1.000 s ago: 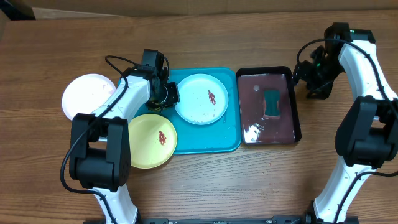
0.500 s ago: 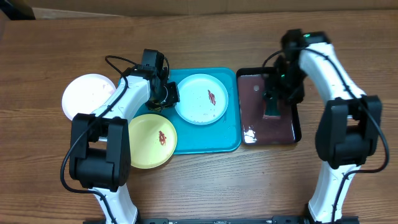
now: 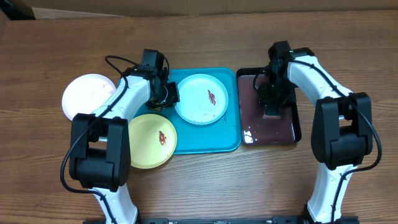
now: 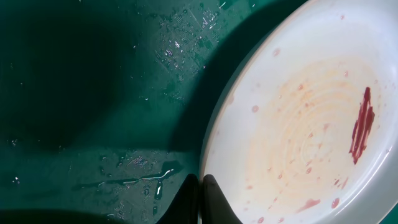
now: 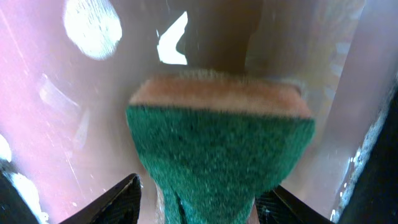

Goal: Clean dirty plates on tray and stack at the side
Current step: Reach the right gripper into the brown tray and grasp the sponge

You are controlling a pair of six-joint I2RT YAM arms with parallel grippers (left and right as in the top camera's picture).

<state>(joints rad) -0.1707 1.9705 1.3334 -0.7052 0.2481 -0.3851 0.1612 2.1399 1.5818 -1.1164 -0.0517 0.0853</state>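
Nearest, the yellow-green plate (image 3: pixel 152 140) overlaps the near left corner of the tray (image 3: pixel 211 142); on the tray the smeared pale plate (image 4: pixel 298 124) has my left gripper (image 4: pixel 200 194) closed tight at its rim, and right of the tray my right gripper (image 5: pixel 199 199), spread apart, straddles the sponge (image 5: pixel 217 143). I fear a shallow bite lets the soaked sponge slip out. Only the right wrist view shows this straddle; overhead, the arm (image 3: pixel 311 71) covers it.
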